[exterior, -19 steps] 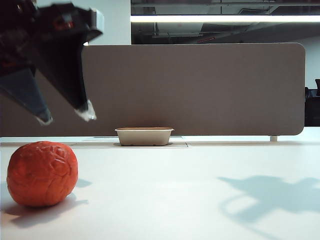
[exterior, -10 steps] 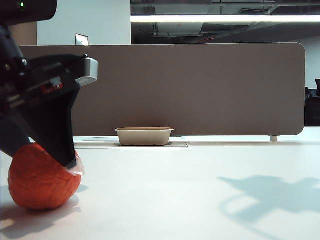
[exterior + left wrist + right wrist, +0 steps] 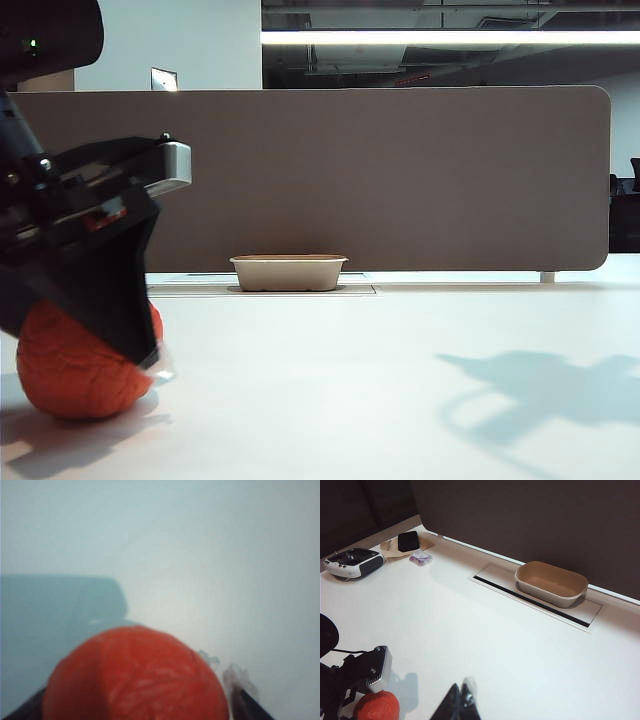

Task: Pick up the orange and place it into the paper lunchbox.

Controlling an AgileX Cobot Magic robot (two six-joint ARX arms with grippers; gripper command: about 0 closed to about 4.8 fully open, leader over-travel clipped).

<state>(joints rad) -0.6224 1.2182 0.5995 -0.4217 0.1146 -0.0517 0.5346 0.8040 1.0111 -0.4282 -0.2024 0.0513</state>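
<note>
The left arm angles steeply down over the orange [image 3: 75, 370], its dark wedge-shaped left gripper [image 3: 90, 345] lowered around the fruit at the near left of the white table [image 3: 400, 380]. The right arm hangs well to the other side of the orange, its right gripper [image 3: 461, 700] above bare tabletop and showing only as fingertips at the edge of its own wrist view.

The paper lunchbox [image 3: 288, 272] sits far behind the orange, against the grey partition [image 3: 400, 180], on a flush rectangular panel [image 3: 535, 597] in the tabletop; its brownish inside holds nothing. Beyond the orange, away from the lunchbox, lie a handheld controller [image 3: 352, 562] and a black phone-like slab [image 3: 409, 540].

The left gripper's jaws stand spread wide, one finger [image 3: 247, 700] on each flank of the orange, which still rests on the table; whether the pads touch its skin cannot be told. The right gripper's fingertips appear pressed together, holding nothing.
</note>
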